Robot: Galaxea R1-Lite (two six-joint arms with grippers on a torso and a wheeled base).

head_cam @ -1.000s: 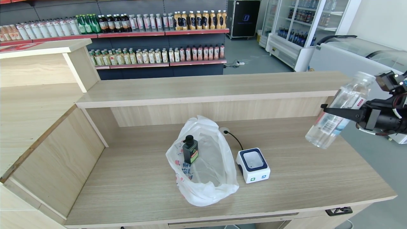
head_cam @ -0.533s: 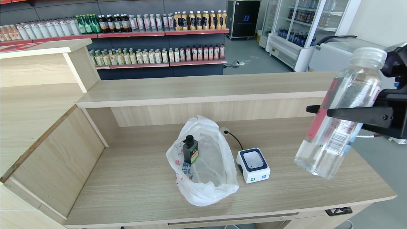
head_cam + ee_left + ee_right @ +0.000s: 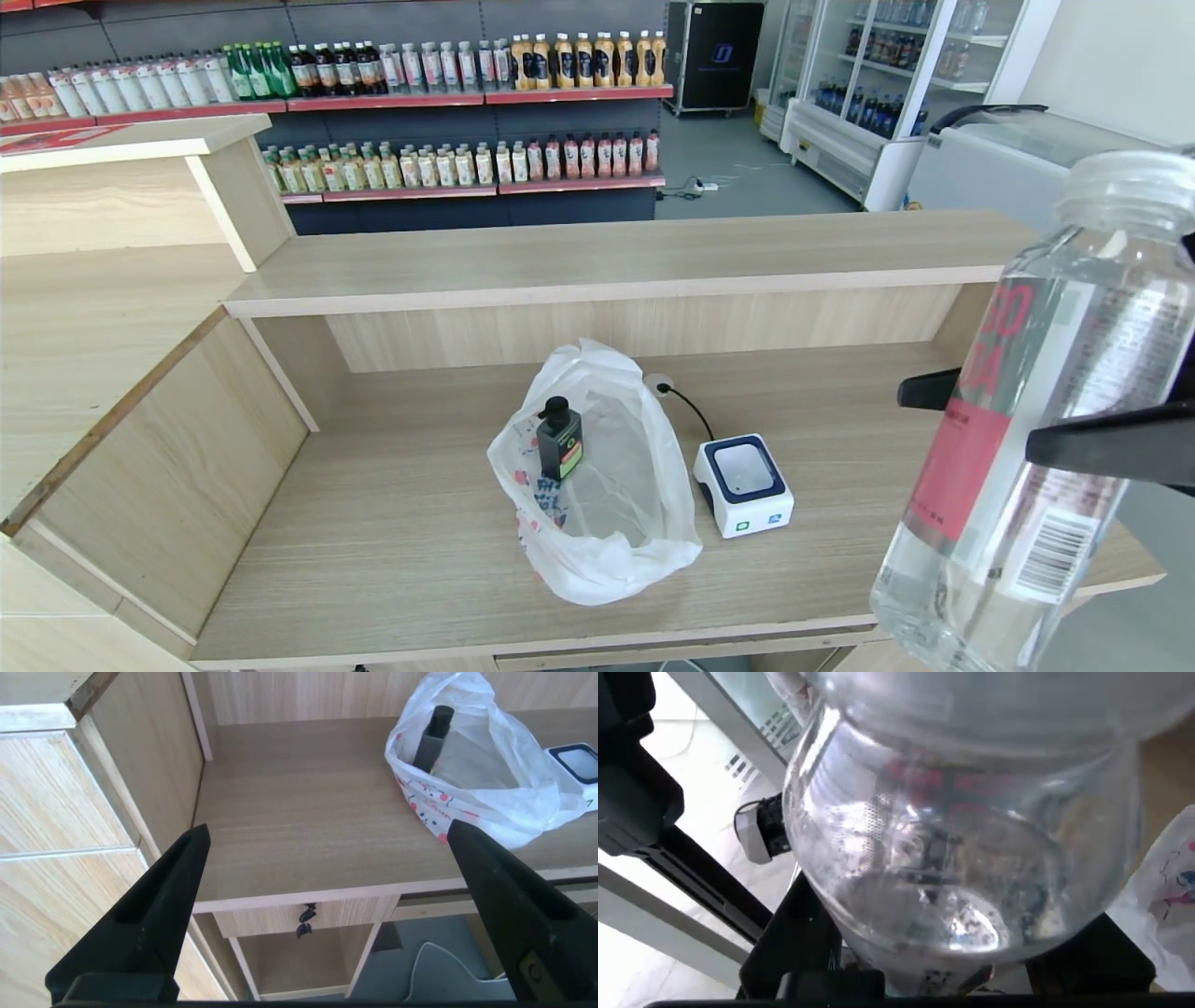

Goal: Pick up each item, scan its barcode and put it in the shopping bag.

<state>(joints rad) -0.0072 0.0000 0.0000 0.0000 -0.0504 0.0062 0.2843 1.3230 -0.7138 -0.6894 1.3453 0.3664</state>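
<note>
we judge the task to be partly done: one dark bottle (image 3: 559, 450) already stands inside the white shopping bag (image 3: 597, 523) on the counter (image 3: 373, 532), and a second item, a clear water bottle (image 3: 1036, 411), is up in the air in the right gripper (image 3: 971, 418). its jaws are clamped on the bottle's middle, one black finger on each side of the label. for this bottle both the scan and the bagging look to be left; we cannot tell whether more items wait after it. the scanner (image 3: 742, 483) sits well below the right jaws and off to their left, its window facing up, with the bag just beside it on the side farther from those jaws. the water bottle's long axis runs close to upright with a lean. its cap is above the jaws and tipped toward the robot's right, its base hangs below them, and in the right wrist view we see the bottle's cap and rounded shoulder (image 3: 962, 859) close up. the barcode sits on the label below the jaws, on the side turned toward the head camera rather than down at the scanner, so we expect the bottle will need turning as well as lowering. the left gripper (image 3: 327, 835) hangs with its jaws wide apart and nothing between them; the counter edge lies beyond them and the bag off to one side.
</note>
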